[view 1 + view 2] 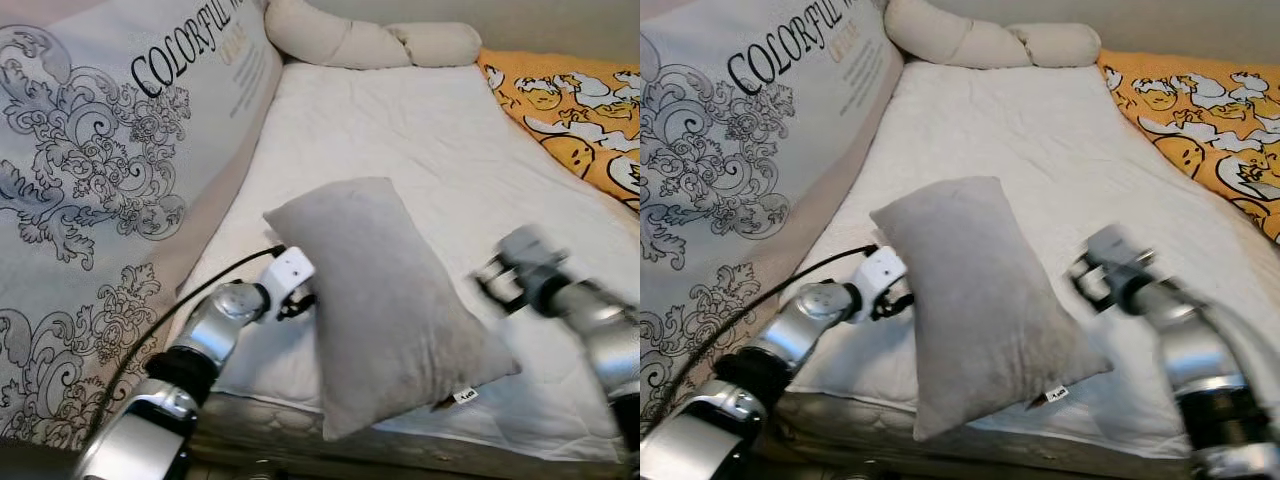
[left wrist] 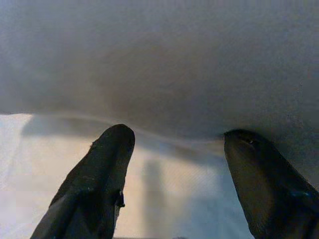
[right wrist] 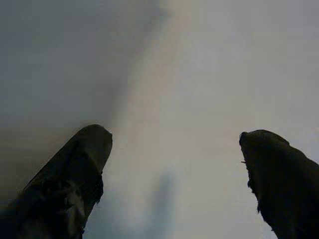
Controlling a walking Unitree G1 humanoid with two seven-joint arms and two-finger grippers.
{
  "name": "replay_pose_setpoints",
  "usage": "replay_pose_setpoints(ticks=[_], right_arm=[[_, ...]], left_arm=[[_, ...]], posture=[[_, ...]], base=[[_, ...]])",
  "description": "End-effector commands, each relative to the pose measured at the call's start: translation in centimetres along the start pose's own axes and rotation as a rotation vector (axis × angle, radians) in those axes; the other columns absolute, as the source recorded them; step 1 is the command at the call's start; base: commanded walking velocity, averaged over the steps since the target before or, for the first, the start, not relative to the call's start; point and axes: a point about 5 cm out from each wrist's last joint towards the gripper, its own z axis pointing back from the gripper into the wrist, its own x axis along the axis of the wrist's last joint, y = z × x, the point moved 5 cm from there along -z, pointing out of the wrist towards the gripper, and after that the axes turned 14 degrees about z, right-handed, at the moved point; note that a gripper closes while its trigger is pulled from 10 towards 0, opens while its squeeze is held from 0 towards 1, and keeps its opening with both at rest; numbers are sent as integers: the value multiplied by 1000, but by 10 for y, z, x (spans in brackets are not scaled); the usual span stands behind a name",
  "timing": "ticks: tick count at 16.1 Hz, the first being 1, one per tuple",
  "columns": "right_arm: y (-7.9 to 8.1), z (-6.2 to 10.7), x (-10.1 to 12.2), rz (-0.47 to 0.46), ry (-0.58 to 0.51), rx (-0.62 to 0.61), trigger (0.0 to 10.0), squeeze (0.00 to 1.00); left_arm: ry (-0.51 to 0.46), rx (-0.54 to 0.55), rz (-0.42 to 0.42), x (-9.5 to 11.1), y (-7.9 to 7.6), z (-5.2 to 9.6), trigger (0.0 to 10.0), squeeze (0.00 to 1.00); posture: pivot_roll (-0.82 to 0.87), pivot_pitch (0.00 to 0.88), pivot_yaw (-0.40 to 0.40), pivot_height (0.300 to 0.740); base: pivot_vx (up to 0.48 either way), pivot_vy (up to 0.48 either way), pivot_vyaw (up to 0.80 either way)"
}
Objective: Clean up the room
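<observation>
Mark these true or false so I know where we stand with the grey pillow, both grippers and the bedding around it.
1. The grey pillow lies on the white mattress. True.
2. The left gripper is shut on the pillow. False: its fingers are spread, right up against the pillow's side.
3. The right gripper is open. True.
4. The orange cartoon blanket lies on the robot's left. False: it lies on the right.
5. A cream bolster lies at the far end. True.
</observation>
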Motion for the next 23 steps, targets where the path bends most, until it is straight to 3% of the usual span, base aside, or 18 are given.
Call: replay_pose_setpoints(ticks=[1,3,4,7,9,11,13,15,16,17,19,21,22,23], right_arm=[[14,-3,5,22,-36,58,10000,0],[46,3,22,-23,-141,214,10000,0],[50,6,27,-52,-166,242,10000,0],[50,16,27,-136,-181,268,10000,0],[48,26,28,-199,-192,291,10000,0],[44,29,28,-213,-188,287,10000,0],[40,25,3,-160,-67,233,10000,0],[26,27,-22,-203,41,161,10000,0],[16,28,-29,-230,64,103,10000,733],[-2,29,-40,-300,81,6,10000,1000],[-20,28,-54,-448,75,-111,10000,1000],[-31,18,-63,-757,-15,-209,10000,1000],[-26,10,-59,-864,-62,-189,10000,1000],[-22,6,-55,-906,-88,-169,10000,1000]], left_arm=[[-19,16,-19,11,4,0,10000,0],[-42,22,-16,17,7,2,10000,0],[-49,25,-25,19,9,3,10000,0],[-58,34,-40,24,14,6,10000,0],[-106,30,-15,40,15,7,10000,0],[-115,19,-26,47,13,6,10000,0],[-72,5,-25,36,10,6,10000,0],[-2,45,18,15,23,10,10000,0],[6,85,71,10,33,13,10000,0],[-11,131,168,5,48,19,10000,1000],[-78,123,275,7,59,26,10000,1000],[-182,132,506,7,71,32,10000,1000],[-245,101,670,9,69,30,10000,1000],[-278,69,756,11,66,28,10000,1000]], posture=[[14,0,34,740],[16,0,38,740],[16,0,40,740],[14,0,45,740],[9,0,54,740],[9,0,55,740],[6,0,62,740],[9,0,61,740],[9,0,61,740],[9,0,62,740],[10,0,64,740],[3,0,76,740],[3,0,79,740],[7,0,77,740]], base=[[0,0,0],[0,0,0],[0,0,0],[0,0,0],[0,0,0],[0,0,0],[0,0,0],[0,0,0],[0,0,0],[0,0,0],[0,0,0],[0,0,0],[0,0,0],[0,0,0]])
